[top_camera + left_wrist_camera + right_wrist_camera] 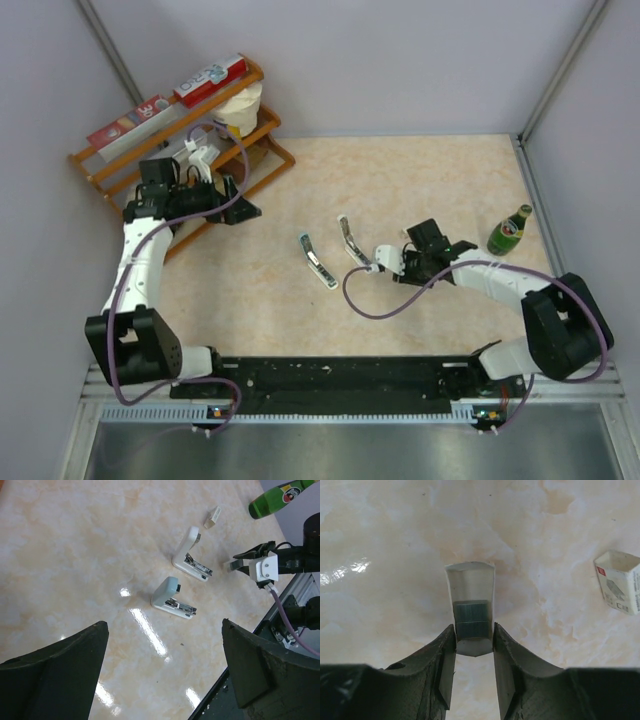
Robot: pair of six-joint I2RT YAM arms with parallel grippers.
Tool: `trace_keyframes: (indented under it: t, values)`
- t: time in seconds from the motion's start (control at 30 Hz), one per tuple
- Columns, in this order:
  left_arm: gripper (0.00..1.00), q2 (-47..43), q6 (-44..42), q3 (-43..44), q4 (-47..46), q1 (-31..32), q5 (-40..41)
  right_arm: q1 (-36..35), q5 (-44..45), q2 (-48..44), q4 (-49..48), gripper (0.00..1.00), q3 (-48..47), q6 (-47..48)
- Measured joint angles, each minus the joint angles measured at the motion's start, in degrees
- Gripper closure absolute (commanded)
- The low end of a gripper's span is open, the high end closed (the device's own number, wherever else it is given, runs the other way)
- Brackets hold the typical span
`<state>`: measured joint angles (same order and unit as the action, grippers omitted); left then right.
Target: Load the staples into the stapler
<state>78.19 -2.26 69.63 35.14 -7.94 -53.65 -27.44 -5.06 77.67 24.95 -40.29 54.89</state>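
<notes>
My right gripper (474, 630) is shut on a small white open tray of staples (472, 617), its fingertips pressing the tray's two sides; two dark grey staple strips lie inside. It hangs low over the table just right of two white staplers, both lying swung open with their metal channels exposed: one (350, 243) nearer the gripper (375, 265), the other (318, 262) further left. In the left wrist view both staplers (192, 555) (172, 596) show ahead. My left gripper (240, 212) (164, 622) stands wide open and empty, high by the shelf at far left.
The empty white staple box sleeve (619, 581) (214, 516) lies on the table behind the tray. A green bottle (510, 230) stands at the right wall. A wooden shelf (180, 130) with boxes stands at the back left. A purple cable (385, 305) loops below the right arm.
</notes>
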Motion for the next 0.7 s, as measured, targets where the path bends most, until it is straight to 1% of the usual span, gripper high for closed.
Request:
trace_keyframes:
  t: [0.13, 0.3, 0.53, 0.7]
  values:
    - [0.02, -3.9, -0.9, -1.6, -0.1, -0.6, 0.0, -2.0, 1.6, 3.5, 0.1, 0.51, -0.9, 0.1]
    - [0.02, -8.6, -1.1, -4.5, -0.6, -2.0, -0.2, -2.6, 4.7, 3.7, -1.3, 0.42, -0.9, 0.0]
    - [0.02, -9.8, -1.2, -6.4, -0.9, -5.6, -1.3, -2.7, 8.5, -1.0, -6.2, 0.41, 2.1, -0.2]
    - [0.02, -10.4, -1.5, -7.5, -0.6, -6.4, -2.2, -2.6, 10.8, -1.7, -10.8, 0.42, 5.0, -1.5]
